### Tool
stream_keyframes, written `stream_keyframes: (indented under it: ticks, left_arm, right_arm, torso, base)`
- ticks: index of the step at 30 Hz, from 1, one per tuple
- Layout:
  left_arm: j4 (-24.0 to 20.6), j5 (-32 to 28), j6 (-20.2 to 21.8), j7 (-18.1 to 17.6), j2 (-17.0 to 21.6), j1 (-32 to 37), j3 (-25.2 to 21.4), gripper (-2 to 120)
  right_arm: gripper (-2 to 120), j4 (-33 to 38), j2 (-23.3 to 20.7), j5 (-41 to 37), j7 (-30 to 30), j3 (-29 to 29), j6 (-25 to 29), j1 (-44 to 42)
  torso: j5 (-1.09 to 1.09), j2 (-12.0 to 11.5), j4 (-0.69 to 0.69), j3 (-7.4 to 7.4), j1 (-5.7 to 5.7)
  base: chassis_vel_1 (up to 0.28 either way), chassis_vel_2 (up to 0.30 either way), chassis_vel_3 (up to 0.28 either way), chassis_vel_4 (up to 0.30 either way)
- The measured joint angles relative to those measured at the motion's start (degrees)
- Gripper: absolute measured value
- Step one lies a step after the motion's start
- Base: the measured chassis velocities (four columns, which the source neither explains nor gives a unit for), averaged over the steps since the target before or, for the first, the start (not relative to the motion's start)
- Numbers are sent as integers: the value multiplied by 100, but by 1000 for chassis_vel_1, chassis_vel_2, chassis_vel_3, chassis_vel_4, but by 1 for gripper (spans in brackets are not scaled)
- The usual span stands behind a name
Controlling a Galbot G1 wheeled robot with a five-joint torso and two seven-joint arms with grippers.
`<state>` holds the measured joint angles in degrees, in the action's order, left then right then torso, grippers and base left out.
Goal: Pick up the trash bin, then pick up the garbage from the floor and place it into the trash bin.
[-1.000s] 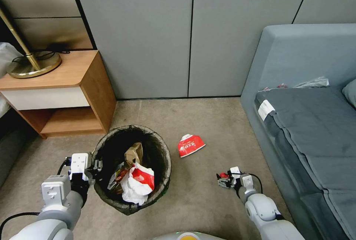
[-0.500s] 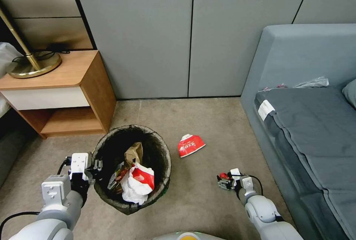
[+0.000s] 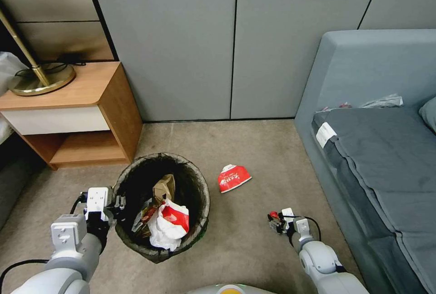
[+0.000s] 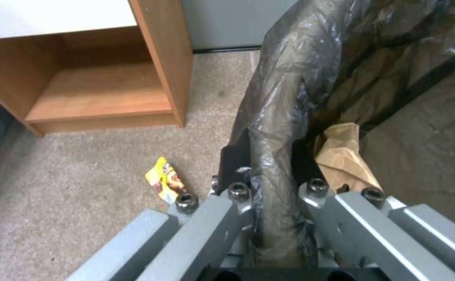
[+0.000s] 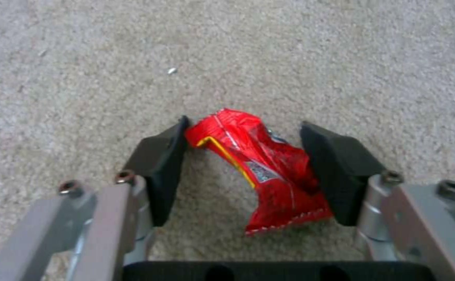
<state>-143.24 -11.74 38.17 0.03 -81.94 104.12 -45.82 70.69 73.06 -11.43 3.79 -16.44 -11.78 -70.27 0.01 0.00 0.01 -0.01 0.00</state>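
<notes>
Down in the lower left of the head view, the left gripper is clamped on the rim of the trash bin, which stands on the carpet at the lower centre of the frame; the left wrist view shows its two dark pads pressed against either side of the bag-wrapped rim, one pad outside the bin and one inside. Inside the bin lie a crumpled brown paper bag, a red-and-white bag and some shiny wrappers. A flattened red-and-white carton lies on the carpet just right of the bin, apart from it, with bare floor around it. Lower right in the head view, the right gripper is low at the floor over a small red wrapper; the right wrist view shows its black fingers spread to either side of the wrapper, one fingertip touching the wrapper's upper corner and the other beside its lower edge, the wrapper lying on the carpet between them. In the left wrist view a yellow snack wrapper lies on the floor just outside the bin, near the open lower shelf of the wooden nightstand, which fills the left of the head view with a brass lamp base on top. A grey sofa closes off the right side, with a few scraps on its seat by the backrest.
</notes>
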Motion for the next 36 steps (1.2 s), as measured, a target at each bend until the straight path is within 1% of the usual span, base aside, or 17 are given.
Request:
stream_keyframes:
  ticks: [3, 4, 6, 8, 9, 10, 11, 14, 15, 18, 19, 20, 24, 25, 30, 34, 36]
  left_arm:
    - [0, 2, 0, -1, 1, -5, 1, 2]
    - [0, 2, 0, -1, 1, -5, 1, 2]
    - [0, 2, 0, -1, 1, -5, 3, 2]
    - [0, 2, 0, -1, 1, -5, 3, 2]
    - [0, 2, 0, -2, 3, -5, 3, 2]
    - [0, 4, 0, -6, 4, -6, 2, 2]
    - [0, 4, 0, -6, 4, -6, 2, 2]
    - [0, 2, 0, -2, 4, -7, 3, 2]
    - [0, 2, 0, -2, 4, -7, 3, 2]
    - [0, 7, 0, -2, 3, -5, 3, 2]
    - [0, 7, 0, -2, 3, -5, 3, 2]
    - [0, 8, 0, -2, 2, -4, 3, 2]
    - [0, 16, 0, -2, -8, -5, 4, 2]
    - [0, 19, -2, -2, -12, -7, 5, 2]
    - [0, 20, -5, -1, -13, -18, 6, 2]
    - [0, 17, -5, 0, -9, -20, 4, 2]
    - [0, 8, -5, 0, -2, -16, -1, 2]
  right_arm:
    - [43, -6, 0, 13, 0, -22, 8, -6]
    - [43, -6, 0, 13, 0, -22, 8, -6]
    - [35, -6, 2, 16, 1, -29, 12, -14]
    - [32, -6, 4, 17, 2, -40, 12, -19]
    - [27, -17, 4, 21, -1, -67, 12, -16]
    - [24, -28, 3, 22, -2, -86, 13, -18]
    - [24, -28, 3, 22, -2, -86, 13, -18]
    - [14, -40, 11, 24, -3, -115, 23, -31]
    - [14, -40, 11, 24, -3, -115, 23, -31]
    - [4, -53, 18, 28, -18, -149, 44, -51]
    - [4, -53, 18, 28, -18, -149, 44, -51]
    - [0, -57, 17, 31, -37, -171, 51, -61]
    - [0, 12, 16, 44, -82, -227, 66, -119]
    - [0, 58, 11, 47, -100, -258, 63, -148]
    - [0, 211, 4, 52, -227, -308, 66, -190]
    - [0, 574, 0, 59, -266, -441, 67, -282]
    - [0, 895, -25, 77, -280, -556, 67, -367]
  torso:
    - [1, 0, 2, 0, 0]
    - [1, 0, 2, 0, 0]
    - [3, 0, 3, 0, 0]
    - [5, 0, 2, 0, 0]
    - [0, 0, 3, 0, 0]
    - [-3, 0, 1, 0, 0]
    - [-3, 0, 1, 0, 0]
    - [0, 0, 1, 0, 0]
    - [0, 0, 1, 0, 0]
    - [-1, 0, 0, 0, 0]
    - [-1, 0, 0, 0, 0]
    - [-2, 0, 0, 0, 0]
    - [-2, 0, -2, 1, 0]
    - [-6, 0, -5, 1, 0]
    - [-4, -1, -7, 1, 1]
    - [-2, -1, -4, 1, 0]
    - [-2, -1, -3, 1, 0]
  base:
    - [0, 0, 0, 0]
    - [0, 0, 0, 0]
    - [0, 0, 0, 0]
    - [0, 0, 0, 0]
    - [0, 0, 0, 0]
    - [0, 0, 0, 0]
    - [0, 0, 0, 0]
    - [0, 0, 0, 0]
    - [0, 0, 0, 0]
    - [0, 0, 0, 0]
    - [0, 0, 0, 0]
    - [0, 0, 0, 0]
    - [0, 0, 0, 0]
    - [0, 0, 0, 0]
    - [0, 0, 0, 0]
    - [0, 0, 0, 0]
    - [0, 0, 0, 0]
